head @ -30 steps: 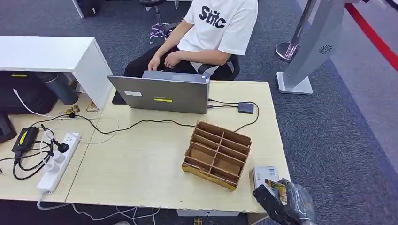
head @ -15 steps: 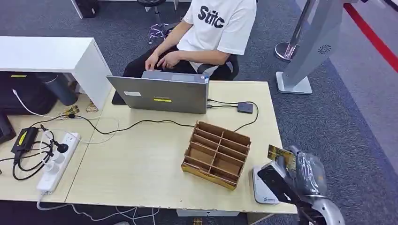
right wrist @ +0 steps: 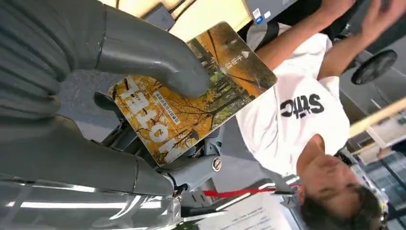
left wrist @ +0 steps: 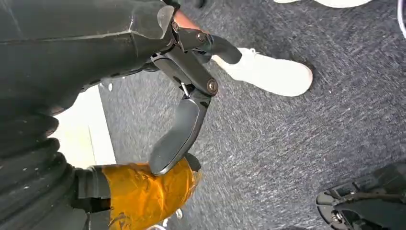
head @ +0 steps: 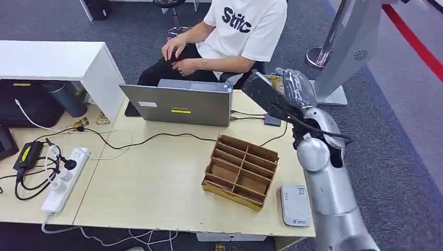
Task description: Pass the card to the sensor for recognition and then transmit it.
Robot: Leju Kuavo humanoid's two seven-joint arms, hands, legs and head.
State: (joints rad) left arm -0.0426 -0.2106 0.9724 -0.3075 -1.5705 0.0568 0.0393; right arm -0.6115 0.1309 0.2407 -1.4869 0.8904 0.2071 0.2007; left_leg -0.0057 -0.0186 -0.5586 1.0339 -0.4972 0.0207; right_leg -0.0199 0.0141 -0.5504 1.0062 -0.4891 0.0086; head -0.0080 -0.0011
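An office, or an office-like reception area. A pale wood desk (head: pixel 156 183) stands on dark grey carpet (head: pixel 386 136) and carries an open laptop (head: pixel 177 104), a wooden desktop organiser (head: pixel 241 172) with compartments, a white card reader (head: pixel 294 205) and a power strip (head: pixel 65 180) with tangled cables. A person (head: pixel 230 36) sits behind the laptop, beside a white cabinet (head: pixel 57 63).

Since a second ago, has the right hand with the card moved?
Yes. The right hand, holding the card, went from beside the white sensor at the table's near edge to the far edge, past the wooden organizer.
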